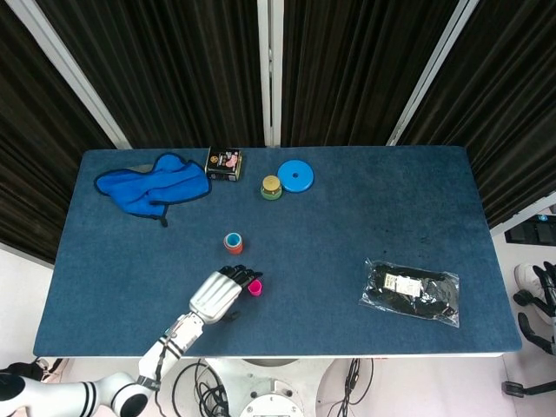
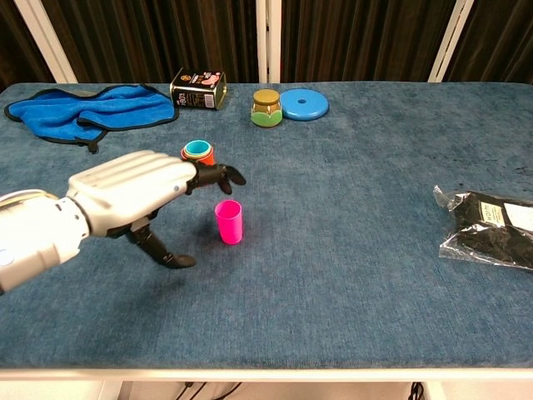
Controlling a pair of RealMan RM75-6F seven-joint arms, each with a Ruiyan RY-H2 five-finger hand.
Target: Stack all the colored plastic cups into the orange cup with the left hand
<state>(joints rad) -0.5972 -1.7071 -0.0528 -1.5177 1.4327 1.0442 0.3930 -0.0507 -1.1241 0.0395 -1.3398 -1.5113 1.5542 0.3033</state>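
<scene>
Hovering beside the small pink plastic cup (image 2: pixel 228 222), the left hand (image 2: pixel 137 192) was seen empty, thumb (image 2: pixel 158 248) spread apart from the extended fingers (image 2: pixel 218 175). The orange plastic cup (image 2: pixel 201 152), holding a teal cup, was partly hidden behind those fingers. The right hand was outside the chest view.

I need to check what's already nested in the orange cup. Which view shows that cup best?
The head view: it looks straight down into the orange cup, showing its orange rim ringing a teal cup inside, clear of the left robot hand. In the chest view the hand hides most of the cup; only its top shows.
</scene>
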